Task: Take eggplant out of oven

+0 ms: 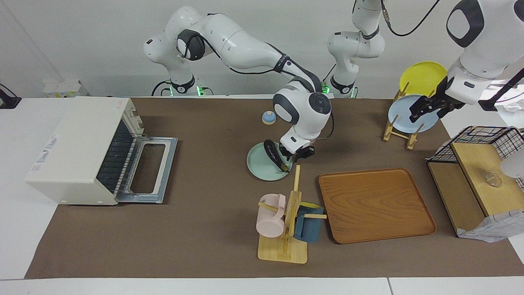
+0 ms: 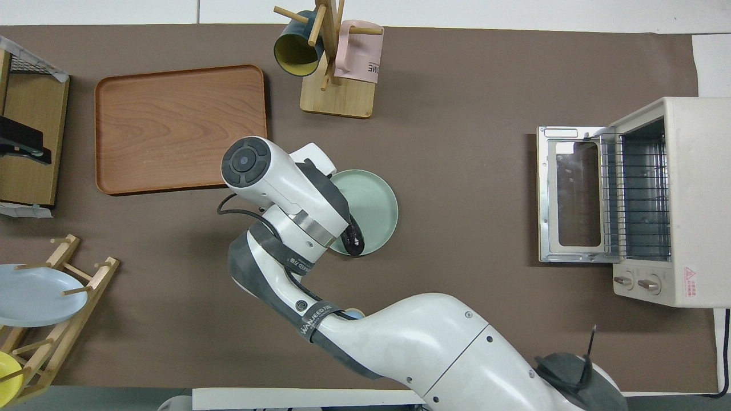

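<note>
The eggplant [image 1: 273, 155] lies on the pale green plate [image 1: 258, 166] in the middle of the table, stem tip pointing away from the robots. In the overhead view one end of the eggplant [image 2: 354, 238] shows at the plate's [image 2: 374, 200] nearer rim; the rest is hidden under the arm. My right gripper [image 1: 291, 155] is low over the plate, right against the eggplant. The oven [image 1: 82, 147] stands at the right arm's end of the table with its door [image 1: 151, 170] dropped open. The oven's [image 2: 679, 200] wire rack [image 2: 634, 194] is bare. My left gripper [image 1: 423, 108] moves high up by the wire shelf.
A mug tree [image 1: 286, 229] with a pink and a blue mug stands farther from the robots than the plate, a wooden tray [image 1: 374, 205] beside it. A small bell [image 1: 268, 118] sits nearer to the robots. A plate rack [image 1: 403, 123] and a wire shelf [image 1: 479, 172] are at the left arm's end.
</note>
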